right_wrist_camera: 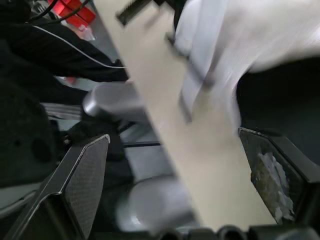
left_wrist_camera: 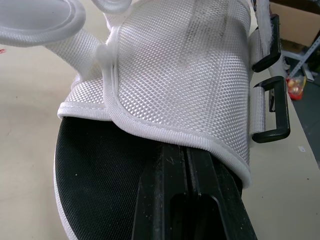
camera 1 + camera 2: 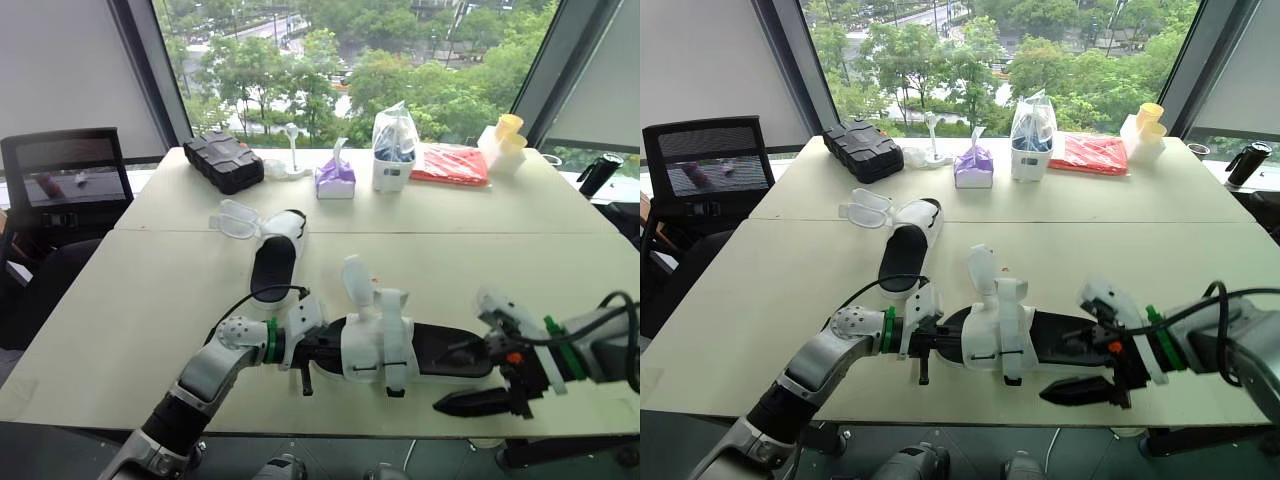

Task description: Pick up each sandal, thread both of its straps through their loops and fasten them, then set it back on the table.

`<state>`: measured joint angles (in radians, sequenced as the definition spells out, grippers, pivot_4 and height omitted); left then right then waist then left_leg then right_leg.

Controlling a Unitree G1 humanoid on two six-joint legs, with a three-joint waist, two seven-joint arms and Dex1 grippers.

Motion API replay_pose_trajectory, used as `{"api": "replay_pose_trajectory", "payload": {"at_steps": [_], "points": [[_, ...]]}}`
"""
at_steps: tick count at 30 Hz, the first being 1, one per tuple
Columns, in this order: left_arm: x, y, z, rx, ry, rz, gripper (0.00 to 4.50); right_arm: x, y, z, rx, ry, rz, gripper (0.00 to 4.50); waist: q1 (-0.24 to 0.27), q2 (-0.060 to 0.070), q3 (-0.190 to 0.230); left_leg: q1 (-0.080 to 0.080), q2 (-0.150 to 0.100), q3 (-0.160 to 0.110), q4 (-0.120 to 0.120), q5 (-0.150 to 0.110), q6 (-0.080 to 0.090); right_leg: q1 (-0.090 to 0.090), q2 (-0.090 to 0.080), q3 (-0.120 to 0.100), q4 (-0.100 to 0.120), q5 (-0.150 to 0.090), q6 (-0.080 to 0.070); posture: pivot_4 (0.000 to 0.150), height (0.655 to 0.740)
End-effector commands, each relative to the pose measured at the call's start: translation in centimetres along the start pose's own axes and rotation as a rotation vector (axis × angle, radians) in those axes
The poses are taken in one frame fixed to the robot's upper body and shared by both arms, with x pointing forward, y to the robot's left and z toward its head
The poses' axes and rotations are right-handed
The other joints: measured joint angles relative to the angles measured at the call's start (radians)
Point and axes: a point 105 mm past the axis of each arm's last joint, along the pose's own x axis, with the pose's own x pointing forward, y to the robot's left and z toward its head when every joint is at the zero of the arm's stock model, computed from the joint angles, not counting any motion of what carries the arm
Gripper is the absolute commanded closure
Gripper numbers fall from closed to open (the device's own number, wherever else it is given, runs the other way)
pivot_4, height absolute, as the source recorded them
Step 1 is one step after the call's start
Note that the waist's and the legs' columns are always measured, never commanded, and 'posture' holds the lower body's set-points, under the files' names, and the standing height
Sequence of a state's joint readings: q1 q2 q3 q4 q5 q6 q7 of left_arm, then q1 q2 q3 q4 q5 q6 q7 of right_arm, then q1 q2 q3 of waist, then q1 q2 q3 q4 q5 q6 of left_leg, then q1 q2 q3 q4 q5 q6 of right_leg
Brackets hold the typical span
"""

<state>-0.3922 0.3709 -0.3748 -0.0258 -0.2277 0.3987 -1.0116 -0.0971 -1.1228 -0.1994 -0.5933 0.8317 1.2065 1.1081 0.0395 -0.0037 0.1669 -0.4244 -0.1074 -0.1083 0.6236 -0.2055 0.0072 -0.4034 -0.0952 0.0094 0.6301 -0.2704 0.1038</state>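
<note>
**mod_kai:** Any fix on the near sandal (image 3: 440,355) and the grip on it?

**benchrat:** Yep. Lying lengthwise, left to right, on the table (image 3: 150,300), right by the near edge, black insole up, mesh upper (image 3: 375,345) across the middle. One white strap (image 3: 357,280) sticking up on the far side, two black loops (image 2: 272,115) off the near side. Left gripper (image 2: 186,155) at the left end, clenched: fingers pressed flat together over the insole, tips tucked under the mesh. Can't tell if pinching anything in there, tbh.

**mod_kai:** And the right gripper (image 1: 174,135)?

**benchrat:** Released, spread wide at the sandal's right end, above the table's near edge. One finger (image 1: 275,170) up by the insole, the other finger (image 1: 75,185) above the tabletop.

**mod_kai:** Other stuff?

**benchrat:** Far sandal (image 3: 275,255) further in and left, with a loose strap (image 3: 235,218) flopped open at its far-left end. Along the far edge: black case (image 3: 222,160), purple tissue pack (image 3: 335,178), white tub (image 3: 393,165), red packet (image 3: 450,165), yellow cups (image 3: 508,135). Black chair (image 3: 65,185) off the left side.
</note>
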Motion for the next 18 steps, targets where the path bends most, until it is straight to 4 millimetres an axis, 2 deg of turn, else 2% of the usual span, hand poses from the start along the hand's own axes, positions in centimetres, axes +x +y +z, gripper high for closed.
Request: {"api": "replay_pose_trajectory", "payload": {"at_steps": [1, 13, 18], "points": [[0.2, -0.4, -1.7, -0.039, 0.057, -0.010, 4.50, 0.8, 0.6, -0.2, -0.011, -0.033, 0.009, 0.04, 0.000, -0.001, -0.001, 0.000, 0.000, 0.000, 0.000, -0.001, -0.001, 0.001, 0.000, 0.000, 0.000, 0.000, 0.000, 0.150, 0.7400], [0.4, -0.4, -1.7, -0.041, 0.057, -0.013, 4.50, 3.8, -0.5, -0.2, 0.035, -0.089, 0.005, 0.04, 0.000, 0.000, -0.001, 0.000, 0.000, 0.000, 0.002, 0.001, 0.001, 0.000, 0.000, -0.001, 0.000, 0.000, 0.000, 0.150, 0.7400], [0.4, -0.4, -1.7, -0.043, 0.056, -0.007, 4.50, 5.5, 0.2, 0.8, 0.027, -0.124, 0.063, 0.04, -0.001, 0.000, -0.001, 0.000, 0.001, 0.000, 0.002, 0.001, 0.001, 0.000, 0.000, -0.001, 0.000, 0.000, 0.000, 0.150, 0.7400]]}}
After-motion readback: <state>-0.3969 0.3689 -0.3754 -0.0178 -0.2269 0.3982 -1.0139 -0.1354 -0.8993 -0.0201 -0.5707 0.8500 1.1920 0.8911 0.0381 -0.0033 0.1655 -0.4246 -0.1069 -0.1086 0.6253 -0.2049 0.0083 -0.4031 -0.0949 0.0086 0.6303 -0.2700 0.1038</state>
